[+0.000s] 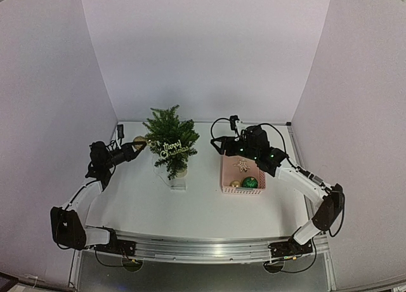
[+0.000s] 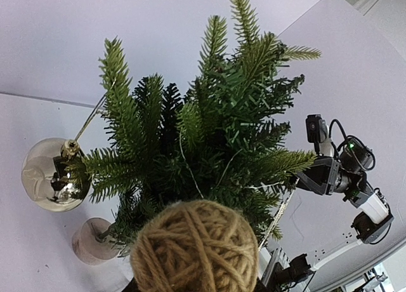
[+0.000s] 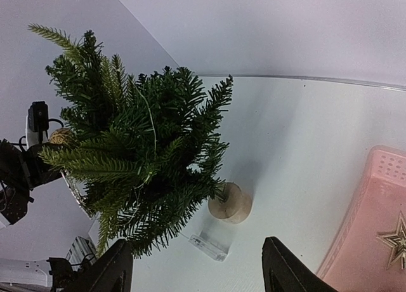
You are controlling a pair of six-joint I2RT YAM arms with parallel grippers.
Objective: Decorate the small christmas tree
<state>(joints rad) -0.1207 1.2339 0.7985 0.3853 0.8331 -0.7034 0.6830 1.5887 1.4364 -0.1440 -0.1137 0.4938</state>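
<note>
The small christmas tree (image 1: 170,139) stands upright at the back middle of the table on a pale round base (image 3: 229,203). A gold "Merry Christmas" sign (image 1: 175,147) hangs on its front. A shiny gold bauble (image 2: 51,174) hangs from a branch on its left side. My left gripper (image 1: 134,146) is shut on a brown twine ball (image 2: 193,247) and holds it right against the tree's left branches (image 2: 209,133). My right gripper (image 1: 225,145) is open and empty, right of the tree, above the far end of the pink basket (image 1: 225,178); its fingers (image 3: 114,270) show wide apart.
The pink basket holds a gold star (image 1: 241,165), a green ball (image 1: 249,182) and a small gold ball (image 1: 235,184). A clear plastic stand (image 3: 209,246) lies on the table just in front of the tree's base. White walls close in the table on three sides.
</note>
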